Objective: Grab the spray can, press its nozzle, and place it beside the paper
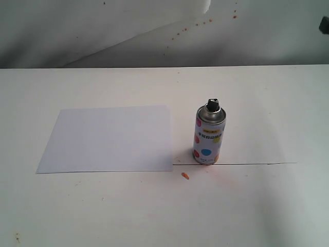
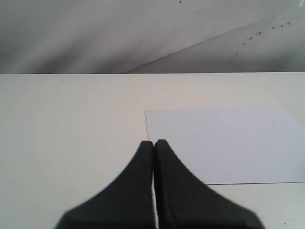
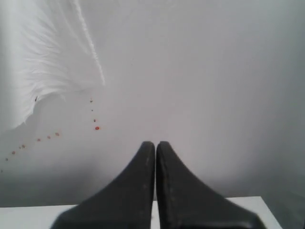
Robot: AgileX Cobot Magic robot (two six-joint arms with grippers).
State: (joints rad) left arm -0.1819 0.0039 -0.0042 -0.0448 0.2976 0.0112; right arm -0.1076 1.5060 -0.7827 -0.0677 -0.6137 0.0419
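Observation:
The spray can (image 1: 208,137) stands upright on the white table, white with coloured dots and a silver shoulder. Its black nozzle (image 1: 213,105) sits on top. The paper (image 1: 109,138) lies flat just left of the can, a small gap between them; the left wrist view shows the paper (image 2: 228,145) too. My left gripper (image 2: 154,142) is shut with nothing in it, held well short of the paper. My right gripper (image 3: 155,143) is shut and empty, facing the back wall. Only the tip of my right gripper shows in the exterior view, and the can is out of both wrist views.
A small orange scrap (image 1: 185,176) lies in front of the can. A thin dark seam (image 1: 257,163) runs across the table to the can's right. The grey backdrop (image 1: 154,31) carries orange specks. The dark tip of my right gripper shows at the far right edge.

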